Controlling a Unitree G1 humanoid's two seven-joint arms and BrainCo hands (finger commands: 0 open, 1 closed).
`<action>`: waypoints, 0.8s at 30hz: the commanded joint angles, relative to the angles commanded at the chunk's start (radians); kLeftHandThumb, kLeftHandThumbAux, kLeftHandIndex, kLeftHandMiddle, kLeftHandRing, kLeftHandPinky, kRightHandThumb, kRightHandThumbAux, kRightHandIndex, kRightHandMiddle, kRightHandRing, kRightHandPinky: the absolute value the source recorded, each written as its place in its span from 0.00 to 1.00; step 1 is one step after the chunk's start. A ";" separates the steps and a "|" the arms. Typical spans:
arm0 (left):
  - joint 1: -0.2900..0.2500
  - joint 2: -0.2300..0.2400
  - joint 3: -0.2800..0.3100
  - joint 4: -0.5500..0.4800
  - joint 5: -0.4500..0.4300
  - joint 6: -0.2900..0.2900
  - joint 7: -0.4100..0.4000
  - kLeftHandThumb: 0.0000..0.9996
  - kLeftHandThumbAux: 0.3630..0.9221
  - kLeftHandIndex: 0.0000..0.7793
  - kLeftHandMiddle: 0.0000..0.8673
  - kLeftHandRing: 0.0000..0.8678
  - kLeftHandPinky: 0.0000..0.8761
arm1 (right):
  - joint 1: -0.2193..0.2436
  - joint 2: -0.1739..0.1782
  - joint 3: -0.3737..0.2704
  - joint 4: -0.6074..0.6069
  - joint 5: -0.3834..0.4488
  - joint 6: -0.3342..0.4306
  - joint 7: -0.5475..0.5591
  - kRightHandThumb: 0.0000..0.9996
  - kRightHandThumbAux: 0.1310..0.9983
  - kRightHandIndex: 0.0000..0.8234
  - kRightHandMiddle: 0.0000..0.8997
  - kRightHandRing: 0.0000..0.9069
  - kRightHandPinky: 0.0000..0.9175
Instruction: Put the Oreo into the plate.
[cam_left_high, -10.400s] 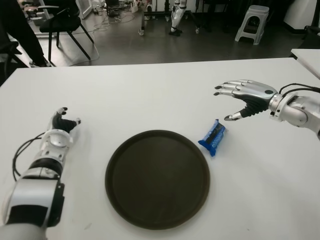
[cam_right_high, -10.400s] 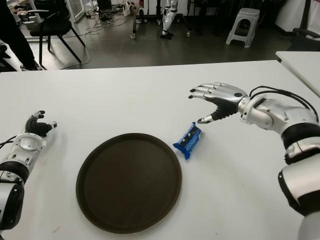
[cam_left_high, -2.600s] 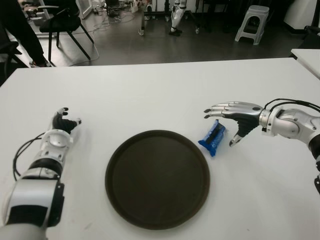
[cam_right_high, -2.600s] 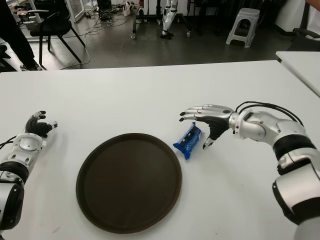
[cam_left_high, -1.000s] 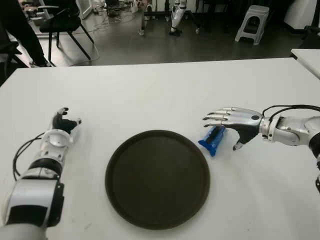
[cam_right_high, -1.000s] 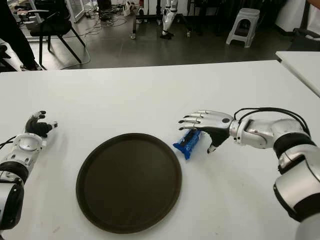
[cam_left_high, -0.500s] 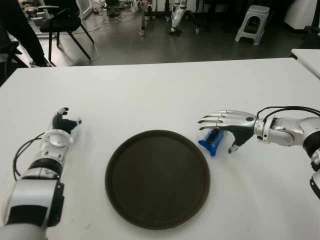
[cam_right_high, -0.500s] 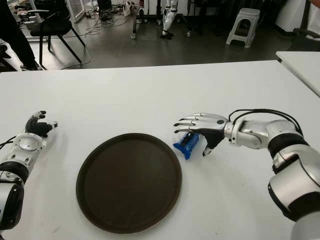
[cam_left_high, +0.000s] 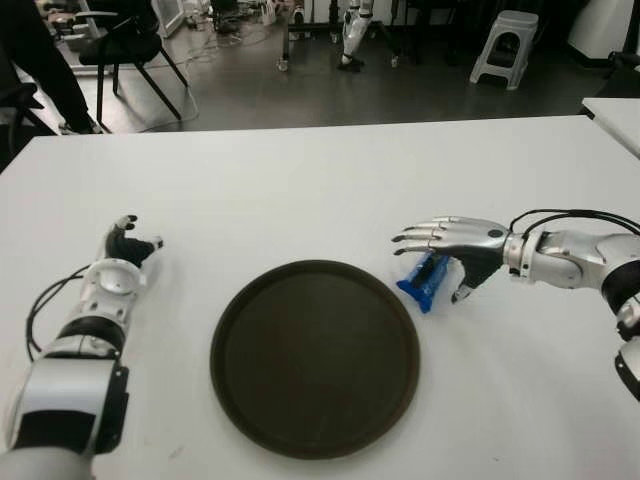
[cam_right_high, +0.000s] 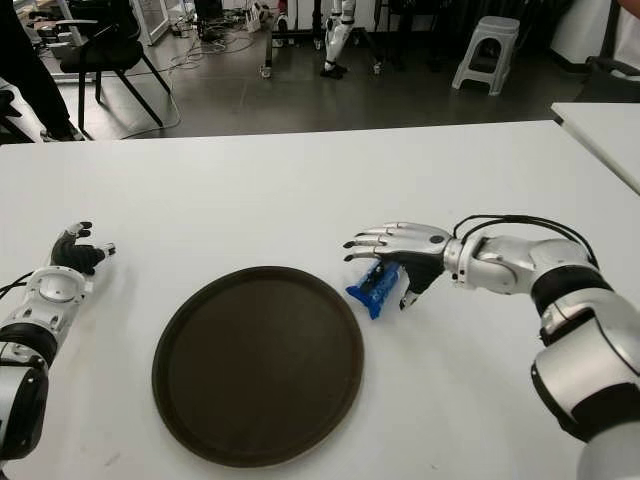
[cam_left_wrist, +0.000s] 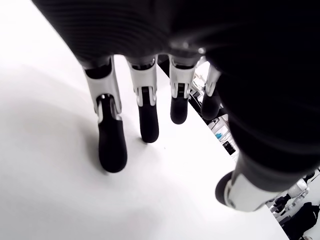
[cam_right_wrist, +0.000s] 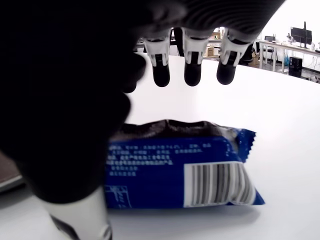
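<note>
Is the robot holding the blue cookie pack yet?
Not yet. The right hand hovers open over the blue Oreo packet, which lies on the white table beside the round dark plate.

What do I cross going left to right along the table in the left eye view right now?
Left robot hand, idle near the table's left edge → round dark brown plate → blue Oreo packet lying on the white table, just off the plate's right rim → right robot hand, fingers spread open over the packet.
</note>
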 joint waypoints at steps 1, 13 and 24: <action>0.000 0.000 0.000 0.000 0.000 0.000 0.000 0.24 0.67 0.05 0.15 0.19 0.19 | 0.000 0.001 -0.001 0.001 0.002 0.001 0.006 0.00 0.83 0.00 0.00 0.00 0.00; 0.001 -0.002 -0.003 0.000 0.003 0.003 0.008 0.25 0.65 0.06 0.15 0.19 0.21 | 0.010 0.012 -0.021 0.005 0.059 0.006 0.139 0.00 0.81 0.00 0.00 0.00 0.00; 0.002 0.000 -0.015 -0.001 0.010 0.000 0.016 0.26 0.68 0.06 0.12 0.16 0.19 | -0.001 0.005 -0.059 0.019 0.140 0.030 0.378 0.00 0.75 0.00 0.00 0.00 0.16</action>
